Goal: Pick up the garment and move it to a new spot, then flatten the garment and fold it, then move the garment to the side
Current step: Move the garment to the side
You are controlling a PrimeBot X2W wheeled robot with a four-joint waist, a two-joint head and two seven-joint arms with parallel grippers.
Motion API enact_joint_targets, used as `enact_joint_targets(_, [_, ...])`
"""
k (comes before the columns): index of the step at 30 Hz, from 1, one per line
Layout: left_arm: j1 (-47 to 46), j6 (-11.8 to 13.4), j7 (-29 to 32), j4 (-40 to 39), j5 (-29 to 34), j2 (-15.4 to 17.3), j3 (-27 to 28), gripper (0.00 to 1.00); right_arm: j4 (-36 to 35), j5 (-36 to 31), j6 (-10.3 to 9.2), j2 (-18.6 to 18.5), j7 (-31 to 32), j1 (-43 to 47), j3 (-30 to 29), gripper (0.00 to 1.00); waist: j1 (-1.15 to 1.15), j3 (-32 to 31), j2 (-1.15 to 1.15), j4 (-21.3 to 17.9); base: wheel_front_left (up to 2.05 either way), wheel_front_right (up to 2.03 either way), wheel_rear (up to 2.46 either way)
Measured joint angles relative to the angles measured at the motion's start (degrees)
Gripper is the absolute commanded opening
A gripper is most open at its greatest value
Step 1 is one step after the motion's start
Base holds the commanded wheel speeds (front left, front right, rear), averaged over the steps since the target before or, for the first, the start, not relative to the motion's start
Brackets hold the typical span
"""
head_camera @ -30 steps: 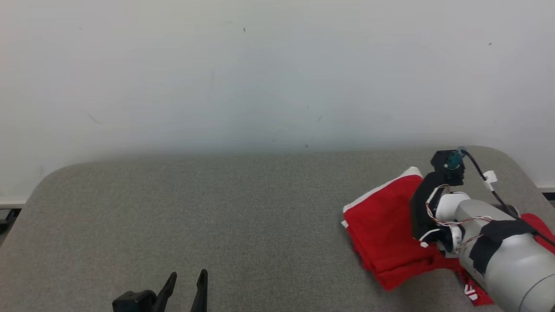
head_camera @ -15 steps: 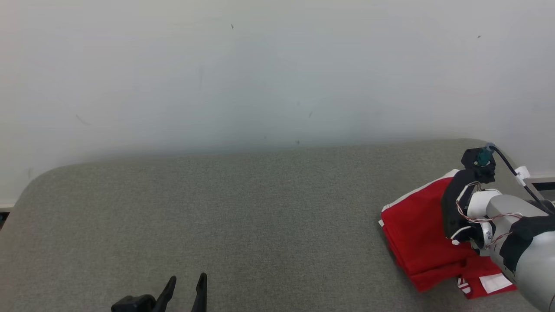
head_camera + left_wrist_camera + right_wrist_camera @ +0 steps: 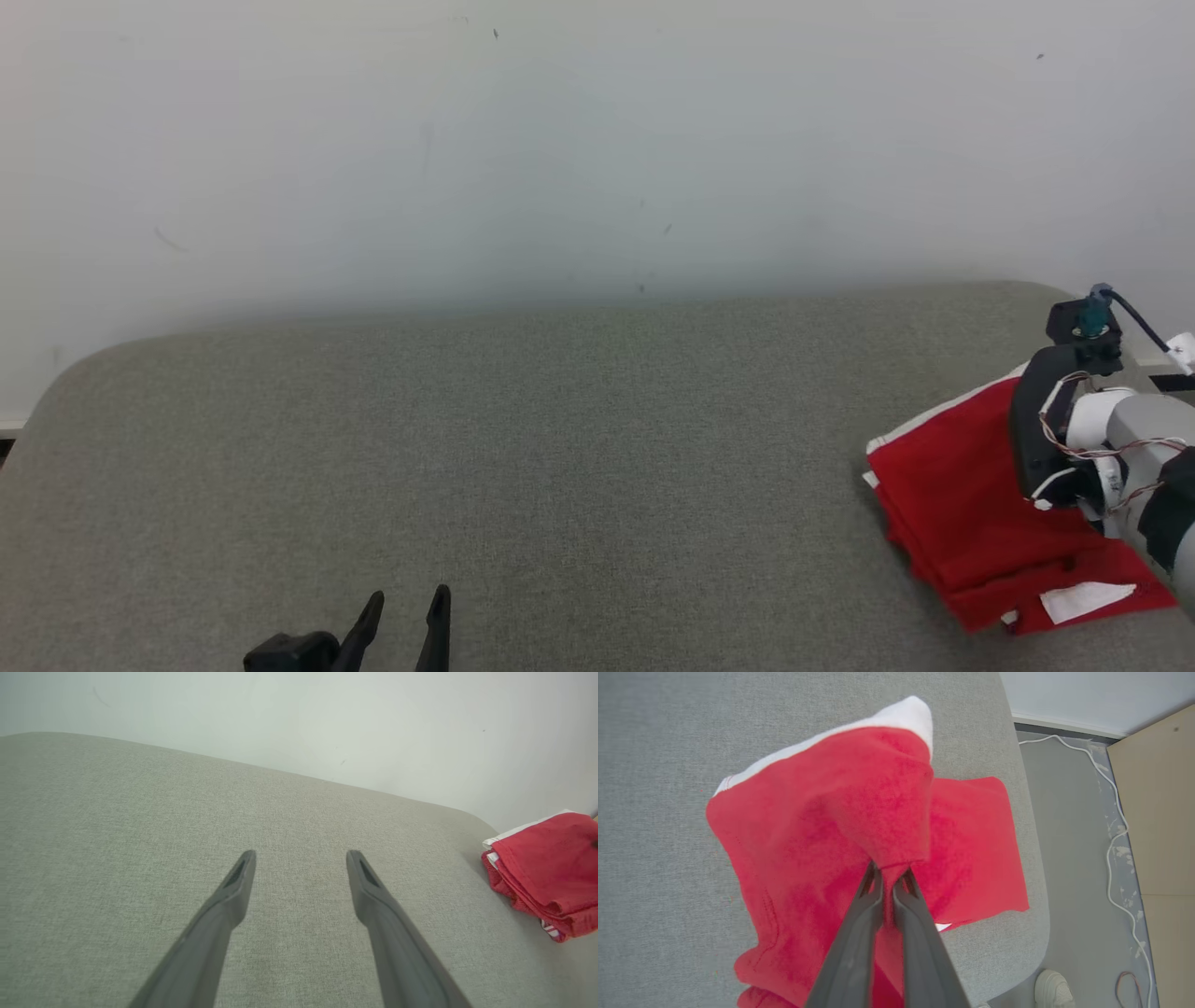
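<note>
Right claw (image 3: 887,877) is pinched shut on a bunch of the red fabric garment with white trim (image 3: 808,835), its two long dark fingers (image 3: 859,933) pressed nearly together with a tuft of cloth drawn up between their tips. From that pinch the top layer rises in a peak, while the lower layers lie flat on the grey fabric-covered counter (image 3: 654,812). One flat red panel reaches close to the counter's rounded edge. Beyond that edge are a grey floor (image 3: 1069,868), a thin white cable (image 3: 1108,788) trailing across it, a tan panel (image 3: 1157,812), and a pale shoe (image 3: 1052,989) at the bottom.

In the head view the garment (image 3: 952,495) sits folded at the right end of the counter (image 3: 560,467), near the far rounded corner, with a white label (image 3: 1088,597) showing along its near edge. The right arm's dark wrist and pale forearm cover part of it. A pale wall (image 3: 560,140) stands behind.

Left claw (image 3: 407,597) is at the lower left, well apart from the garment. Its fingers are spread wide over bare counter (image 3: 117,812), gripping nothing (image 3: 301,856). The garment (image 3: 546,868) lies far off to the right in that view.
</note>
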Motion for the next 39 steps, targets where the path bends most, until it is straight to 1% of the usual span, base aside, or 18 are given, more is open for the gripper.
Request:
enact_joint_targets(6, [0.0,0.0,0.1,0.0,0.0,0.5,0.1,1.0,2.1,-3.6,0.0,-3.2,1.6,-0.1,0.1,0.0,0.0,0.6,0.0,-0.1,0.0,0.0,0.0])
enact_joint_targets(9, [-0.1,0.0,0.1,-0.1,0.0,0.4,-0.2,1.0,3.7,-4.4,0.0,-4.2,2.0,-0.1,0.1,0.0,0.0,1.1,0.0,0.0,0.0,0.0,0.0])
enact_joint_targets(12, [-0.2,0.0,0.2,-0.3,0.1,0.4,-0.4,1.0,5.6,-3.8,0.0,-4.3,1.9,-0.1,-0.2,0.0,0.0,1.8,0.0,0.2,0.0,0.0,0.0])
enact_joint_targets(15, [-1.1,-0.1,0.6,-0.4,0.1,0.5,-1.0,1.0,8.0,-2.4,0.0,-4.3,1.6,-0.1,-1.8,0.0,0.0,2.6,0.0,0.5,0.0,0.0,0.0])
enact_joint_targets(21, [-1.7,-0.5,1.2,-1.0,0.4,1.0,-1.3,1.0,12.0,-1.3,0.0,-4.0,-1.3,-0.2,-4.7,0.0,0.0,4.4,0.0,1.4,0.0,0.0,0.0])
enact_joint_targets(25, [-2.8,-0.5,1.6,-1.5,0.7,1.3,-1.5,1.0,12.6,-1.3,0.0,-4.0,-3.0,-0.6,-5.5,0.0,0.0,5.8,0.0,2.2,0.0,0.0,0.0])
enact_joint_targets(33, [-4.8,-0.6,2.2,-1.8,1.1,1.3,-1.7,1.0,12.6,-1.4,0.0,-5.5,-4.7,-1.6,-7.1,0.0,0.0,8.7,0.0,3.9,0.0,0.0,0.0])
enact_joint_targets(37, [-4.9,-0.6,2.2,-1.7,1.1,1.5,-1.5,1.0,12.3,-1.3,0.0,-8.0,-4.6,-0.7,-8.8,0.0,0.0,9.8,0.0,4.6,0.0,0.0,0.0])
enact_joint_targets(39, [-5.1,-0.6,2.2,-1.6,1.1,1.5,-1.5,1.0,12.4,-1.3,0.0,-9.7,-4.6,1.4,-9.8,0.0,0.0,10.1,0.0,4.8,0.0,0.0,0.0])
